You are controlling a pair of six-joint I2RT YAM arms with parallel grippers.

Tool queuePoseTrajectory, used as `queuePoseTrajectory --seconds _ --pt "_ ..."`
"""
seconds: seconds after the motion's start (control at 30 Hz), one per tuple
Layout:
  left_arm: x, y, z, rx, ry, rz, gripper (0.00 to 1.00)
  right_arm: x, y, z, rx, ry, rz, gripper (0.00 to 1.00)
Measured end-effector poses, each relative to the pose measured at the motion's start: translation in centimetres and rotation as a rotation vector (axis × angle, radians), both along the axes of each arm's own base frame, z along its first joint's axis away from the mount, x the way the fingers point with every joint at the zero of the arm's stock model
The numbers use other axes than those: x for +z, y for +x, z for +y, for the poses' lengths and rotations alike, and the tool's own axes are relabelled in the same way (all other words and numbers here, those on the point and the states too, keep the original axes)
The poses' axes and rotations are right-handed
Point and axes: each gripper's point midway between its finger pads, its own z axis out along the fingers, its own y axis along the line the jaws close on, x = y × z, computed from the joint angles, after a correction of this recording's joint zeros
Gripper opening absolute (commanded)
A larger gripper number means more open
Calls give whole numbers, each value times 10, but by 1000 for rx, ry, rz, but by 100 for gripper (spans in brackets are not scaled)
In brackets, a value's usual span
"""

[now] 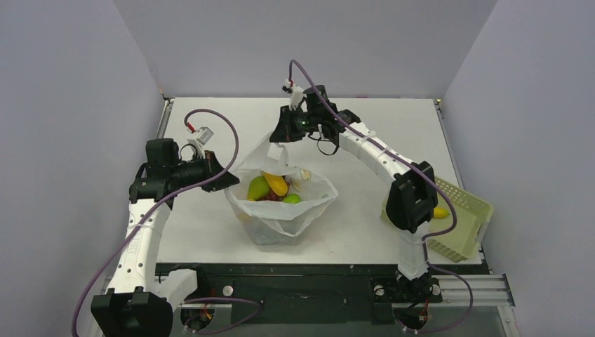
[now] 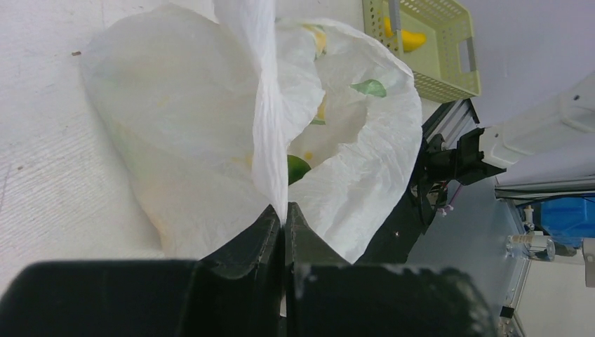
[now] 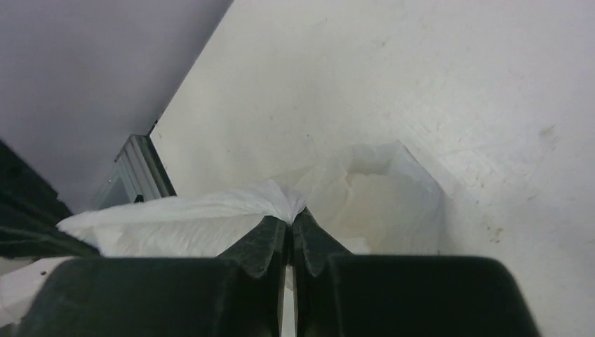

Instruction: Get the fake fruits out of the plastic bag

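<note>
Top external: my left gripper (image 2: 283, 219) and right gripper (image 3: 290, 226) pinch the plastic bag (image 1: 279, 223); next, probably let go, leaving fake fruits (image 1: 271, 187) inside.

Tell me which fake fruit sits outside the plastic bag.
The yellow fruit in the perforated basket on the right; the banana and green pear lie inside the plastic bag.

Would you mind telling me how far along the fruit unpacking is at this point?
Done: one yellow fruit lies in the basket. In hand: the left gripper and right gripper are each shut on the plastic bag, holding its mouth open. Remaining: the banana, pear and lime sit inside it.
</note>
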Motion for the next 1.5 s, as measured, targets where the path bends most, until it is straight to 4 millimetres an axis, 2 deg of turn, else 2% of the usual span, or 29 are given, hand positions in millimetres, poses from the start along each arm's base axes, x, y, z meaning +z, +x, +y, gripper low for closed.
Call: queuePoseTrajectory --seconds 0.1,0.17,0.2,0.27,0.33,0.37,0.4,0.43,0.47,0.57,0.67,0.73,0.8,0.83,0.97,1.07,1.17,1.27,1.37,1.43,1.5 --pt "2 -3 -3 -20 -13 -1 0 -53 7 5 -25 -39 186 2" --pt "2 -4 -4 -30 -18 -2 0 -70 10 9 -25 -64 227 4" --pt "3 -4 -5 -35 -22 -2 0 -72 11 13 -17 -71 225 8" --pt "5 -6 -7 -48 -34 -5 0 -60 20 25 4 -62 175 13" --pt "7 -6 -8 -55 -41 -12 0 -44 33 34 18 -45 108 23" --pt "9 -6 -9 -57 -45 -21 0 -40 38 36 13 -47 84 31" --pt "11 -5 -9 -59 -48 -29 0 -40 43 34 -4 -64 55 35" --pt "13 -4 -10 -62 -54 -39 0 -44 47 29 -31 -97 43 40" --pt "14 -3 -10 -62 -60 -48 0 -48 50 25 -56 -122 39 42" --pt "16 -1 -12 -61 -74 -69 0 -75 57 2 -155 -272 39 50" --pt "15 -3 -13 -61 -89 -59 0 -98 65 -34 -268 -427 34 60" --pt "15 -3 -13 -54 -94 -50 0 -106 67 -68 -348 -532 34 76" --pt "14 -1 -12 -42 -93 -41 0 -100 63 -98 -404 -594 30 80" --pt "13 0 -12 -35 -94 -34 0 -90 60 -113 -429 -612 17 81" --pt "10 4 -11 -9 -96 -14 0 -25 47 -156 -538 -575 -72 84" --pt "11 6 -11 1 -102 -11 0 15 13 -183 -598 -510 -144 86" --pt "10 9 -11 7 -110 4 0 32 -12 -197 -624 -441 -184 86" --pt "8 11 -12 5 -120 19 0 30 -16 -200 -622 -423 -185 85" --pt "5 11 -13 -1 -134 39 0 17 0 -191 -578 -446 -165 78" --pt "4 11 -14 -3 -142 50 9 12 24 -174 -509 -461 -164 75" --pt "3 10 -13 1 -139 55 20 11 54 -146 -419 -437 -176 77"
